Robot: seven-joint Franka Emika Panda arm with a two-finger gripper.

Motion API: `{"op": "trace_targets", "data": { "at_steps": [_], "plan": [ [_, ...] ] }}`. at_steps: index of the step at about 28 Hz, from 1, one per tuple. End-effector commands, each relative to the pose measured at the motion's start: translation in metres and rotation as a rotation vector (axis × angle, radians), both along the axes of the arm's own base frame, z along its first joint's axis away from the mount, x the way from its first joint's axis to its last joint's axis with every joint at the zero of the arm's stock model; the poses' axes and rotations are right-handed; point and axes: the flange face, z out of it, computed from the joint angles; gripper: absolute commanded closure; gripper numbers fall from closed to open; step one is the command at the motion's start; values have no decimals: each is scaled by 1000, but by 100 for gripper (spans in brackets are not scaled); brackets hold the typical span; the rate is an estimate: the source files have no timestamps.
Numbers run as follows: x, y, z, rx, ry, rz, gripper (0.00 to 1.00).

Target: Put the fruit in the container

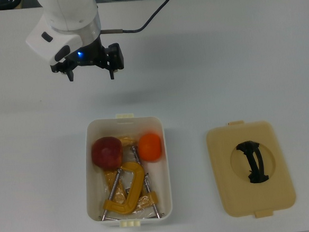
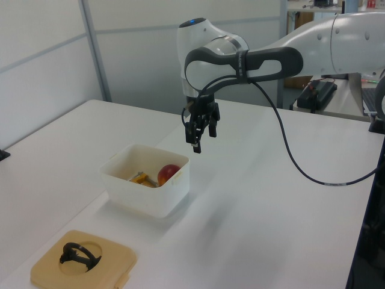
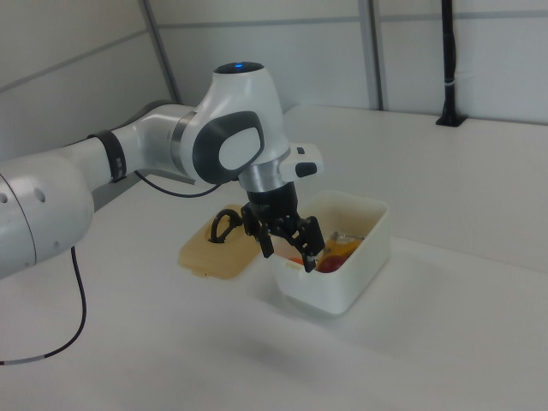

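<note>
a: where is the claw (image 1: 90, 71) sitting right now?

b: it is hanging empty above the bare surface (image 1: 235, 62), fingers spread apart and gripping nothing. in the top view it is sitting well beyond the container's (image 1: 166, 173) upper short end and off toward the top view's left.

a: and the fruit?

b: both pieces are lying inside the container. the apple (image 1: 107, 152) is sitting at the upper end on the top view's left, and the orange (image 1: 150, 146) is lying beside it on the top view's right, with a thin metal rod showing between them. the yellow c-clamps (image 1: 127, 192) are filling the end of the container farther from the claw.

a: so which way is the fruit lying from the claw?

b: downward in the top view and a touch to the top view's right, and lower too. in the left view the claw (image 2: 201, 128) is hovering above rim height, clear of the container (image 2: 144, 192) on its right side, and only the apple (image 2: 169, 174) is showing over the wall.

a: what is the coming move turning on, then?

b: i'm judging that nothing is left outside to fetch, so the task is looking finished. the tan lid (image 1: 250, 167) is lying apart from the container, on the top view's right.
</note>
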Motion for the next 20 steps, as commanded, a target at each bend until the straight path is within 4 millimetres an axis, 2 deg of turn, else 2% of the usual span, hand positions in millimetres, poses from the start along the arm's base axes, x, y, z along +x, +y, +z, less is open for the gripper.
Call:
{"op": "trace_targets", "data": {
  "at_steps": [1, 10, 16, 20],
  "plan": [
    [-5, -4, 4, -26, 16, 22, 0],
    [-6, -5, 4, -29, 18, 20, 0],
    [-7, -18, 4, -31, 20, 6, 0],
    [-7, -18, 4, -31, 20, 6, 0]
  ]
}}
